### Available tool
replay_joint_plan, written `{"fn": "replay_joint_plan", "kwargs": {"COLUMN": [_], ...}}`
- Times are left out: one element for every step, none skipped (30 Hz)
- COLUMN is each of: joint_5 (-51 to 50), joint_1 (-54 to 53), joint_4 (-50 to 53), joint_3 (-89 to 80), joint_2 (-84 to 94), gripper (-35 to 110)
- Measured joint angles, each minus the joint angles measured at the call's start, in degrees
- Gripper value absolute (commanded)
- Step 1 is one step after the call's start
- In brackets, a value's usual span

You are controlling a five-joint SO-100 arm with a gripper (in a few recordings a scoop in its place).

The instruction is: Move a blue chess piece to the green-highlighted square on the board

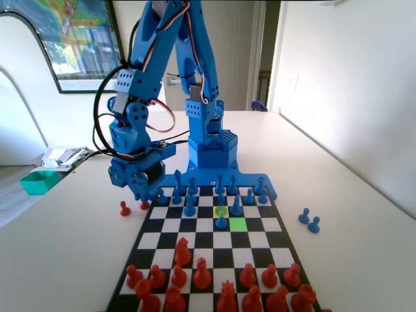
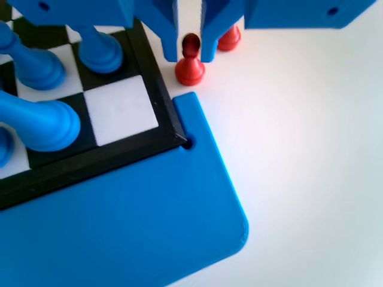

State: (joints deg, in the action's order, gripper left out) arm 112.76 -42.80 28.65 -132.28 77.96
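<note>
Straddling a red pawn (image 2: 190, 60): hand (image 2: 191, 55).

Two red pawns (image 1: 125, 208) on the white table (image 1: 351, 214) left of the chequers, two blue pawns (image 1: 309, 220) right, green tray (image 1: 40, 182)

Board (image 1: 195, 242) glossy, smooth; pawns (image 2: 190, 64) & gripper (image 2: 190, 57) look like plastic w/ slight sheen; table (image 2: 311, 149) smooth matt white
</note>
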Motion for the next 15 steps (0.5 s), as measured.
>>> {"fn": "replay_joint_plan", "kwargs": {"joint_5": [0.0, 0.0, 0.0, 0.0, 0.0, 0.0, 0.0, 0.0, 0.0, 0.0, -0.2, -0.4, -0.5, -0.6, -0.6], "joint_1": [0.0, 0.0, 0.0, 0.0, 0.0, 0.0, -0.3, -0.4, -0.2, 0.4, 0.9, 1.2, 1.5, 1.7, 1.8], "joint_4": [0.0, 0.0, 0.0, 0.2, 0.4, 1.2, 2.5, 4.1, 6.2, 8.6, 10.4, 12.0, 14.0, 16.4, 18.6], "joint_3": [0.0, 0.0, 0.0, 0.0, 0.1, 0.2, 0.4, 1.0, 1.5, 2.2, 2.8, 3.5, 4.5, 5.4, 6.3], "joint_2": [0.0, 0.0, 0.0, 0.0, 0.0, 0.1, 0.1, 0.2, 0.4, 0.9, 1.5, 2.2, 3.1, 3.8, 4.5], "gripper": [12, 12, 12, 12, 12, 12, 11, 11, 11, 11, 11, 11, 11, 10, 10]}}
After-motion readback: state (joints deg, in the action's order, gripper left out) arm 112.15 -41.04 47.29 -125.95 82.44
